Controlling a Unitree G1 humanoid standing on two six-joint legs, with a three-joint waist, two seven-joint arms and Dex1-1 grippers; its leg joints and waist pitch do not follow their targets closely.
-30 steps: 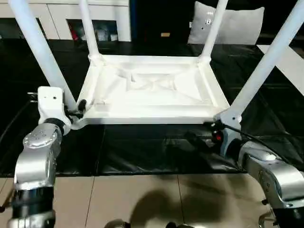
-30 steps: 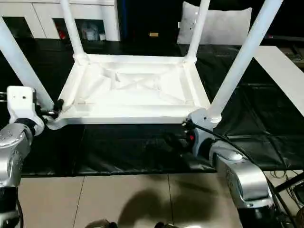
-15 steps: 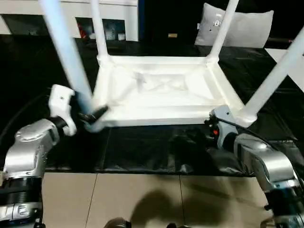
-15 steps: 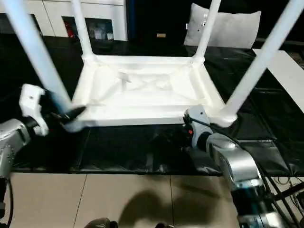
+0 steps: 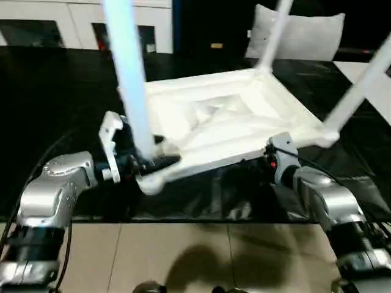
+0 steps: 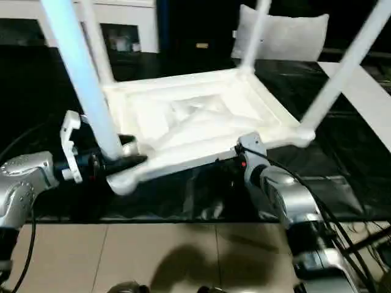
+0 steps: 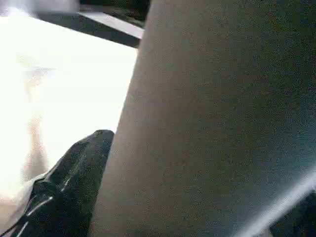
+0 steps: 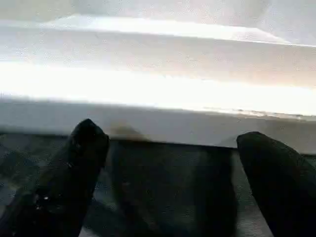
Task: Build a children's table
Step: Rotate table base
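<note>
The children's table (image 5: 226, 119) lies upside down on a black mat, its ribbed underside up and its legs pointing upward. It sits skewed, with the near-left corner socket (image 5: 149, 182) swung toward me. My left gripper (image 5: 149, 160) is shut on the near-left leg (image 5: 131, 79) just above that socket. One black finger (image 7: 69, 187) presses against the leg (image 7: 207, 123) in the left wrist view. My right gripper (image 8: 170, 136) is open, its fingers low at the table's near rim (image 8: 158, 116) with nothing between them. The near-right leg (image 5: 360, 85) rises at the right.
A black mat (image 5: 61, 104) covers the floor under the table, and beige tiles (image 5: 183, 256) lie in front of it. White cabinets (image 5: 79, 24) and a grey-white pillow (image 5: 305, 36) stand at the back. A white panel (image 6: 366, 91) lies at the right.
The table has swung round: its near-left corner and leg moved right and toward me together with my left gripper. My right gripper stays open at the near rim. The camera has shifted too.
</note>
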